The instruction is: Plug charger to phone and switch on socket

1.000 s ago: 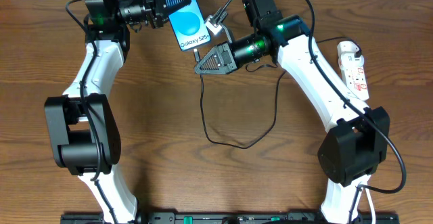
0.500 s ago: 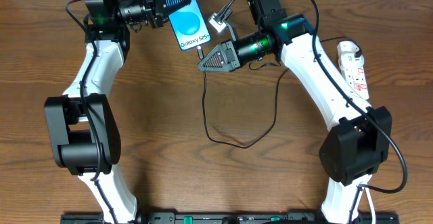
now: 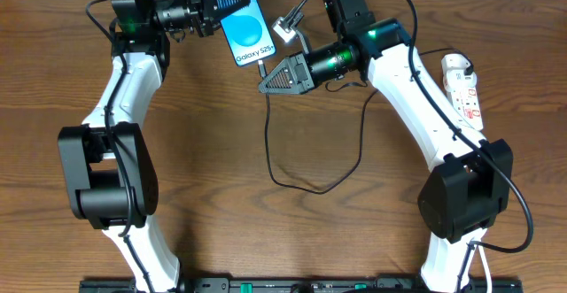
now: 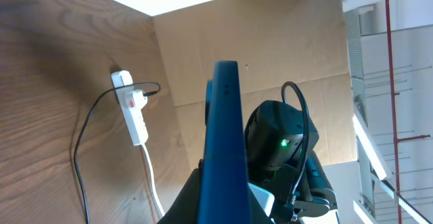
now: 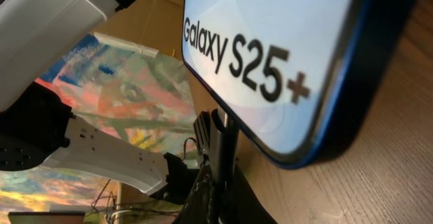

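The phone (image 3: 244, 23) is held in the air over the table's far edge, blue screen up, and my left gripper (image 3: 215, 3) is shut on its top end. In the left wrist view the phone (image 4: 226, 136) shows edge-on between the jaws. My right gripper (image 3: 264, 82) is shut on the charger (image 3: 268, 134) just behind its plug. The charger (image 5: 224, 149) stands up from my right gripper (image 5: 220, 200), its tip against the bottom edge of the phone (image 5: 270, 48). Whether the tip sits in the port I cannot tell. The socket (image 3: 464, 85) lies far right, away from both grippers.
The charger's slack makes a loop (image 3: 310, 185) on the wood between the arms. My right wrist camera sits beside the phone. The socket (image 4: 134, 112), with its white lead, lies near a cardboard wall (image 4: 270, 41) behind the table.
My right gripper has moved slightly up and right with the charger, bringing the plug closer to the phone's bottom edge, then stopped. The left gripper and the phone have not moved.
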You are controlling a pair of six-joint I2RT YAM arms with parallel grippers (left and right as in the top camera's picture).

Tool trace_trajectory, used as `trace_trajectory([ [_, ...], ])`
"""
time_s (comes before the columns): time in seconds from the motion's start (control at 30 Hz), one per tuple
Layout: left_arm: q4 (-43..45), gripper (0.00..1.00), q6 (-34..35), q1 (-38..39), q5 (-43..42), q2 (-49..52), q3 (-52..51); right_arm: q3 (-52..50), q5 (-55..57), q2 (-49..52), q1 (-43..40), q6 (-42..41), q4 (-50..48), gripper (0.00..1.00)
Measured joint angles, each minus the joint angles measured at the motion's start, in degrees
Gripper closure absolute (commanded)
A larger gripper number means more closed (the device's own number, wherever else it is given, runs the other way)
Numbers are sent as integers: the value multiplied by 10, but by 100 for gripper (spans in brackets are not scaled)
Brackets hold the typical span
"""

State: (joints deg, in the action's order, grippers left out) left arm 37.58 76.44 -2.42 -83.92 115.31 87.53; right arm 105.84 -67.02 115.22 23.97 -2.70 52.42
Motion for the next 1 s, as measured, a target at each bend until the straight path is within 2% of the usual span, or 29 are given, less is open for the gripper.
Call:
trace_trajectory([
  [1.0,0,93,-15,0,-9,0,0,0,15,0,10,2,-2,99],
])
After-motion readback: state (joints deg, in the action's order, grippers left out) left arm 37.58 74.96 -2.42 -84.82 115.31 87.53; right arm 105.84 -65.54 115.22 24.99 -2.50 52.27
